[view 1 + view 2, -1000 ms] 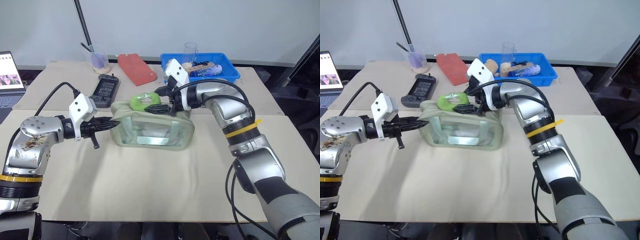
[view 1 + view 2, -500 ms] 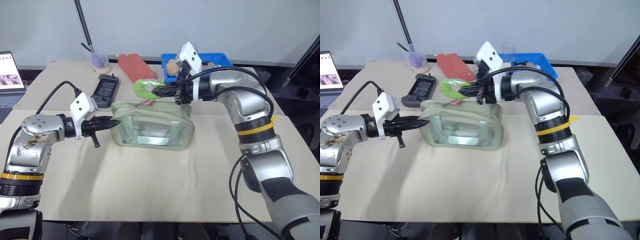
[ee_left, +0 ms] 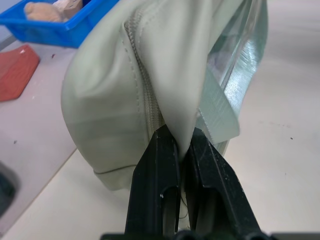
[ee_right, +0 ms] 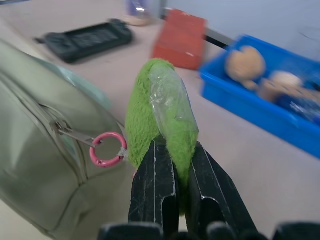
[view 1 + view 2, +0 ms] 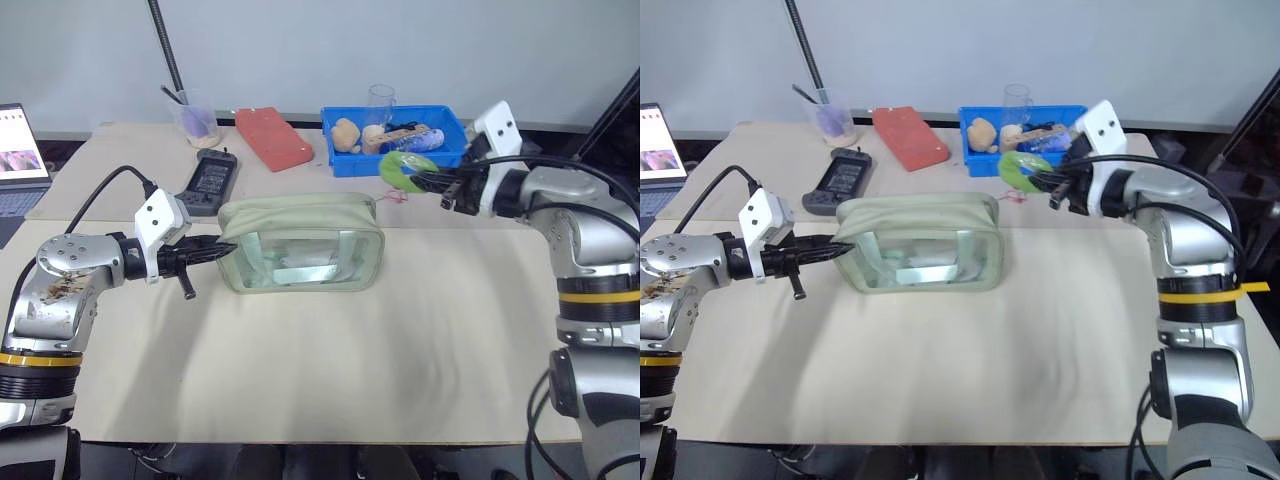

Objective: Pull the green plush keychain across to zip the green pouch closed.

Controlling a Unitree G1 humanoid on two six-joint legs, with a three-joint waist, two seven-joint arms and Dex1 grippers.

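Where the green plush keychain [image 4: 162,112] hangs, lifted off the table past the right end of the green pouch [image 5: 300,243], I log it as pinched between the closed fingers of my right gripper [image 4: 172,172], with a small pink ring [image 4: 106,149] linking it to the zipper pull at that end of the bag. Pouch: upright on the cloth-covered table [image 5: 330,370], clear window facing me, zipper line along the top lying flat and drawn across to the right end. Left gripper [image 3: 178,150]: fingers pressed together on a fold of fabric at the pouch's left end, beside the zipper seam. Behind the keychain, a blue tray [image 5: 398,160] holding small items and a clear glass [image 5: 381,100]. Farther left along the back: a red flat object [image 5: 273,138], a black handheld device [image 5: 210,178] and a cup with utensils [image 5: 192,120]. Far left edge: a laptop [image 5: 20,150], partly in view.
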